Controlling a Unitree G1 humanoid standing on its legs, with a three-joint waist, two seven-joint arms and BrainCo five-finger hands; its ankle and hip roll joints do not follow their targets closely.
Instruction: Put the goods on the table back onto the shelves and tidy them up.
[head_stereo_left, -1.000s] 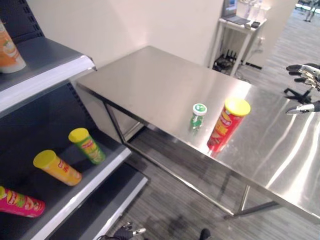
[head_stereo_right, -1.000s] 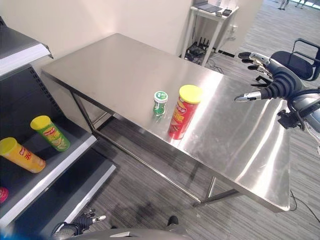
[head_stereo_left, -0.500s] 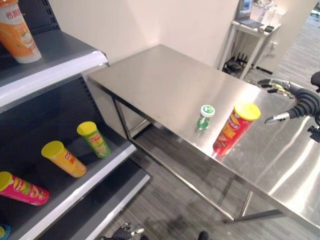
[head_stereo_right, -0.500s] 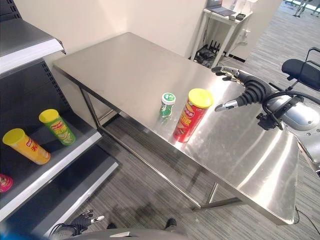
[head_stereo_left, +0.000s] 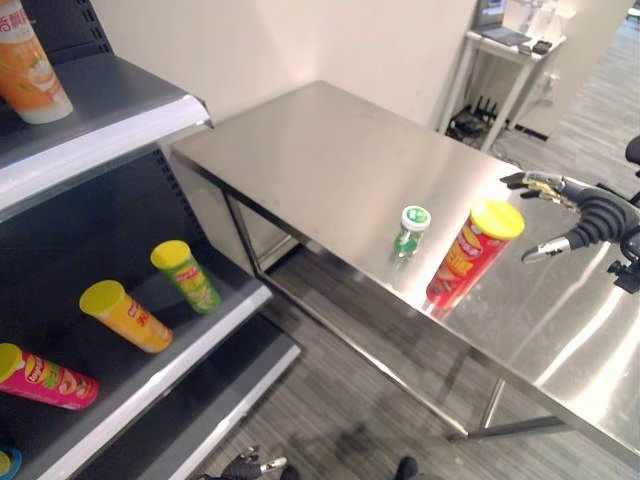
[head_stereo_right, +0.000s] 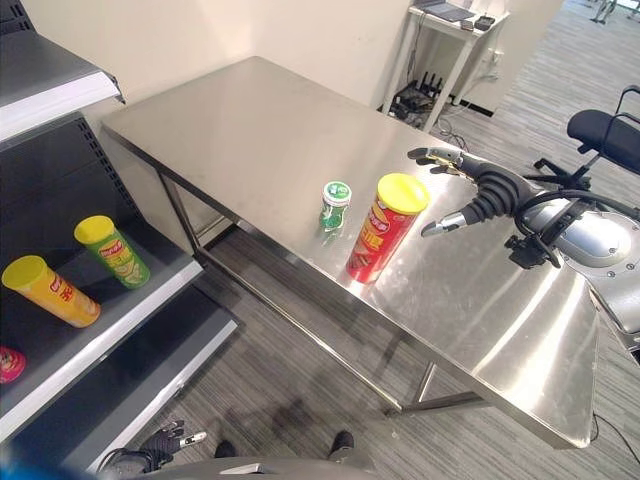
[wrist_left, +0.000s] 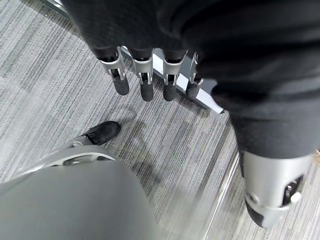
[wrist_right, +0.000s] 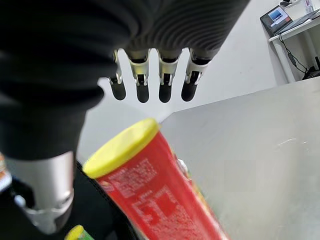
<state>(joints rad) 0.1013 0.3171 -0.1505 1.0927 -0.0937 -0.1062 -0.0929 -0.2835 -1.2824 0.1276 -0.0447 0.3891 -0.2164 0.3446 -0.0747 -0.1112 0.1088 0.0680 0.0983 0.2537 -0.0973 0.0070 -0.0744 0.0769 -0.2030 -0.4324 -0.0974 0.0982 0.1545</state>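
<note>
A steel table (head_stereo_right: 250, 130) fills the frame's centre, with dark shelves (head_stereo_left: 150, 370) at the left. Mid-frame, near the front edge, a small green bottle (head_stereo_right: 335, 206) and a red chip can (head_stereo_right: 385, 226) are seen upright. The can is judged light, stiff and smooth, best gripped mid-body. At right, the right hand (head_stereo_right: 470, 195) is held open just beside it; the left hand (wrist_left: 150, 85) hangs open.

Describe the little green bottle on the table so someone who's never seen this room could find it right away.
Start at the steel table beside the dark shelves. Near the table's front edge stand two things side by side: a tall red can with a yellow lid and, just to its left, the green bottle. The bottle is much shorter, with a green and white cap.
</note>
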